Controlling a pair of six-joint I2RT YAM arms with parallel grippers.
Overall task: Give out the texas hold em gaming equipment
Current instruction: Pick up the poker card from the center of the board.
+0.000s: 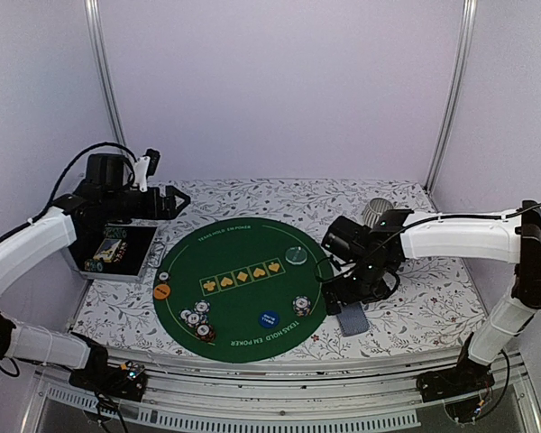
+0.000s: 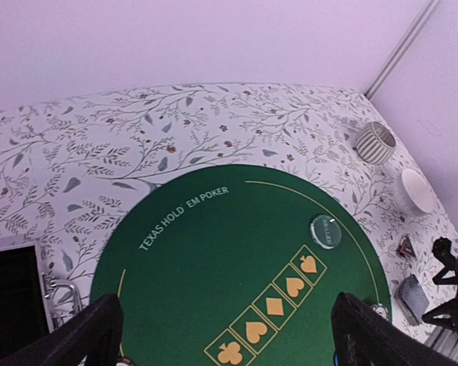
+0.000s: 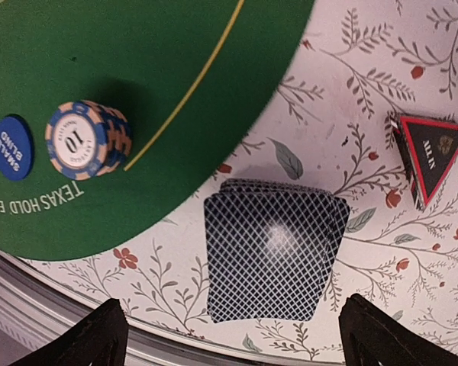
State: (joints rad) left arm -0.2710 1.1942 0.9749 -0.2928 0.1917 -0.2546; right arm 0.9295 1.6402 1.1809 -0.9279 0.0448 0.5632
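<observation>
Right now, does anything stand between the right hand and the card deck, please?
Nothing visible does: the deck lies bare beneath the open right hand; the triangle marker and chip stack sit off to either side.

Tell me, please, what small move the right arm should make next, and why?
Probably lower the right hand straight down onto the card deck: its fingers are open, and the deck lies flat on the floral cloth between them, off the green mat.

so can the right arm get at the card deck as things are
Probably yes: the right gripper hangs open above the deck, which lies flat off the mat with nothing on it; the chip stack and triangle marker sit apart.
</observation>
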